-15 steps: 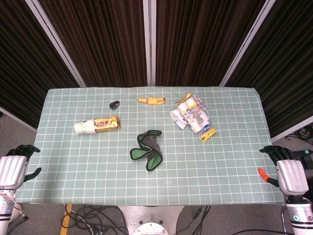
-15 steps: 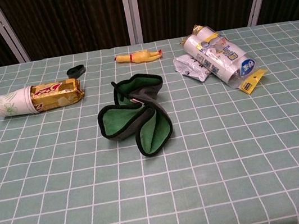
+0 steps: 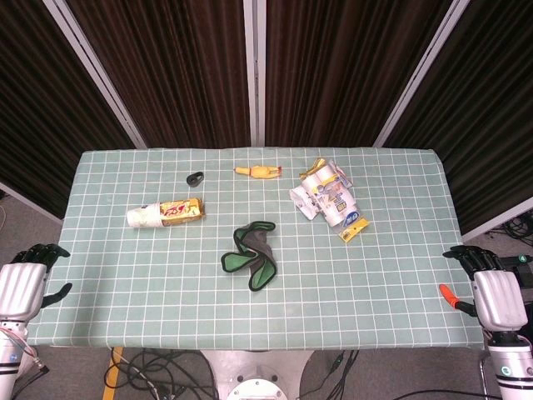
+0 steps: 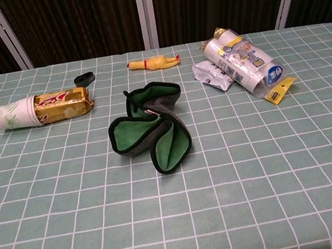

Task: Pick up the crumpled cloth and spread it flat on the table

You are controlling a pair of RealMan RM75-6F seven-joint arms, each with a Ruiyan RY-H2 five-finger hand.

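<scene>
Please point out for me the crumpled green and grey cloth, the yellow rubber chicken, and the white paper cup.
crumpled green and grey cloth (image 4: 150, 133), chest view, on its green inner fold
yellow rubber chicken (image 4: 151, 62), chest view, on its body
white paper cup (image 4: 12, 115), chest view, on its side wall

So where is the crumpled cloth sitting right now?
The cloth lies bunched near the table's middle in the head view, nearer the front than the paper cup on its left and the plastic packet on its right.
</scene>
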